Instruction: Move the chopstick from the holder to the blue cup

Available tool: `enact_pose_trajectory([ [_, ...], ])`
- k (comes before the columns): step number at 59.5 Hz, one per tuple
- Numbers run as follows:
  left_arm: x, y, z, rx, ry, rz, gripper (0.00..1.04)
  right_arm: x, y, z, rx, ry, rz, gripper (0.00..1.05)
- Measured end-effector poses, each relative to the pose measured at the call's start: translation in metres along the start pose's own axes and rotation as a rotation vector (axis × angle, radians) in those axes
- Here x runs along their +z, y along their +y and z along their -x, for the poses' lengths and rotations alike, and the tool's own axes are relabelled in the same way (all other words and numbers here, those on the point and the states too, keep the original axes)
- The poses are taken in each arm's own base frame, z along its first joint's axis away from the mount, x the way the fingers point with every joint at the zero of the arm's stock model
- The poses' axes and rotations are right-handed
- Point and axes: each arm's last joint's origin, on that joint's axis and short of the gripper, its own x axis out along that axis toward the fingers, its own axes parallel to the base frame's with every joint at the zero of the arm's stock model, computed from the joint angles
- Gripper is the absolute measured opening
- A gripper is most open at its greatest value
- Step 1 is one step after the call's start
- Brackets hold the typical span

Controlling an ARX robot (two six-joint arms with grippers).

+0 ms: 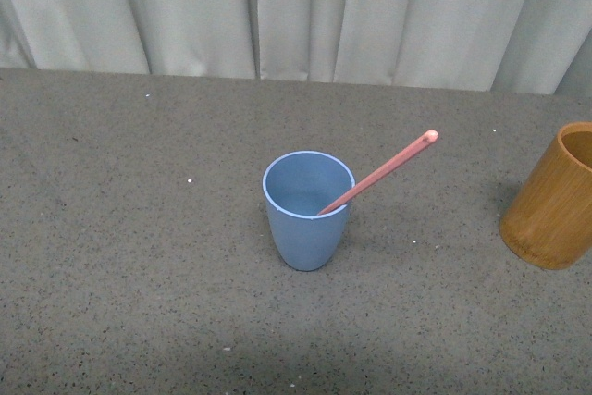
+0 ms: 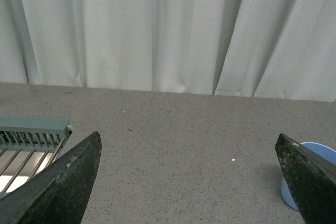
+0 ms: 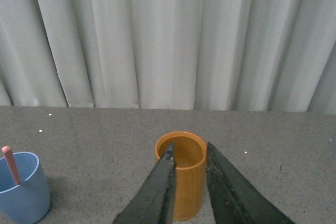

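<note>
**Chopstick Lodged in Blue Cup, Both Arms Clear**

Pale pleated curtains are seen behind a grey speckled table. Near its middle the blue cup is stood upright, and the chopstick is held inside it, tilted toward the robot's right, its lower end inside the cup and its shaft resting against the rim, the knob end uppermost. That lean is judged to be simply how a long stick settles in a short cup.

Well apart at the right edge, the holder is seen, apparently emptied.

The left gripper is spread wide with nothing between its jaws. The right gripper is nearly closed on nothing, a narrow gap left, aimed at the holder.

No writing or brand is visible anywhere.
</note>
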Motion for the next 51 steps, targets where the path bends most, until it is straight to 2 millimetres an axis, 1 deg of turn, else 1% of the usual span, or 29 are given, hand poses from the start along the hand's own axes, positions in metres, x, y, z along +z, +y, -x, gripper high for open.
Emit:
enact_pose_trajectory([
  [4, 0.0000, 0.0000, 0.0000, 0.000, 0.000, 0.000, 0.98, 0.0000, 0.0000, 0.0000, 0.000, 0.000, 0.000, 0.34],
  [6, 0.0000, 0.0000, 0.0000, 0.000, 0.000, 0.000, 0.98, 0.0000, 0.0000, 0.0000, 0.000, 0.000, 0.000, 0.41],
  [9, 0.0000, 0.0000, 0.0000, 0.000, 0.000, 0.000, 0.98, 0.0000, 0.0000, 0.0000, 0.000, 0.000, 0.000, 0.48],
  [15, 0.0000, 0.0000, 0.0000, 0.000, 0.000, 0.000, 0.98, 0.0000, 0.0000, 0.0000, 0.000, 0.000, 0.000, 0.69],
  [16, 0.0000, 0.0000, 0.0000, 0.000, 0.000, 0.000, 0.98, 0.0000, 0.0000, 0.0000, 0.000, 0.000, 0.000, 0.74],
  [19, 0.0000, 0.0000, 0.0000, 0.000, 0.000, 0.000, 0.98, 0.0000, 0.0000, 0.0000, 0.000, 0.000, 0.000, 0.85],
  [24, 0.0000, 0.0000, 0.0000, 0.000, 0.000, 0.000, 0.98, 0.0000, 0.0000, 0.0000, 0.000, 0.000, -0.001, 0.97],
  [28, 0.0000, 0.0000, 0.0000, 0.000, 0.000, 0.000, 0.98, 0.0000, 0.0000, 0.0000, 0.000, 0.000, 0.000, 0.94],
  [51, 0.0000, 0.0000, 0.0000, 0.000, 0.000, 0.000, 0.98, 0.0000, 0.0000, 0.0000, 0.000, 0.000, -0.001, 0.95],
])
